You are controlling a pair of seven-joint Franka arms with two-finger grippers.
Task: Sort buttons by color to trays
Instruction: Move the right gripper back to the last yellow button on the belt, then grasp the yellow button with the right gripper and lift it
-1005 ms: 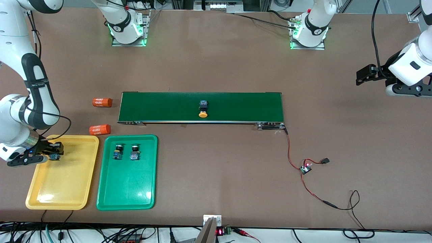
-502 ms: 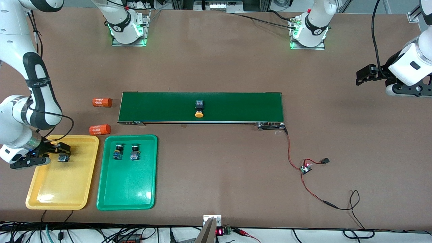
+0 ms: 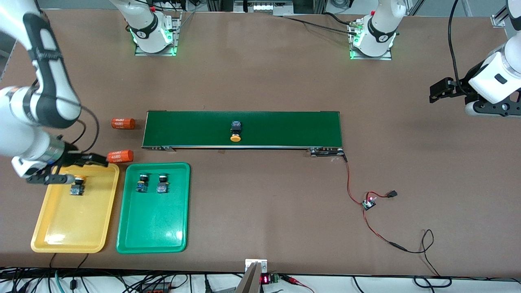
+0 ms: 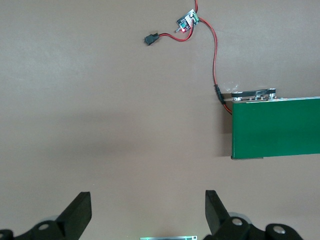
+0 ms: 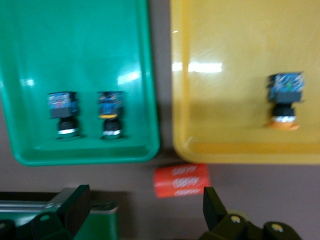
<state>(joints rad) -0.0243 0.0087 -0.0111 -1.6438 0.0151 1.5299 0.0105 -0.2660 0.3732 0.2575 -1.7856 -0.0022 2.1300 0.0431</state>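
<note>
A yellow-capped button lies free in the yellow tray, near its edge farthest from the front camera. My right gripper hangs open and empty over that edge. Two green-capped buttons lie side by side in the green tray. Another yellow-capped button rests on the dark-green conveyor belt. My left gripper waits open over bare table at the left arm's end.
Two orange cylinders lie between the trays and the belt's end toward the right arm. A small circuit board with red wires lies nearer the front camera than the belt's other end.
My right gripper opened, let go of the yellow-capped button in the yellow tray, and rose toward the belt. The button on the belt drifted toward the right arm's end.
</note>
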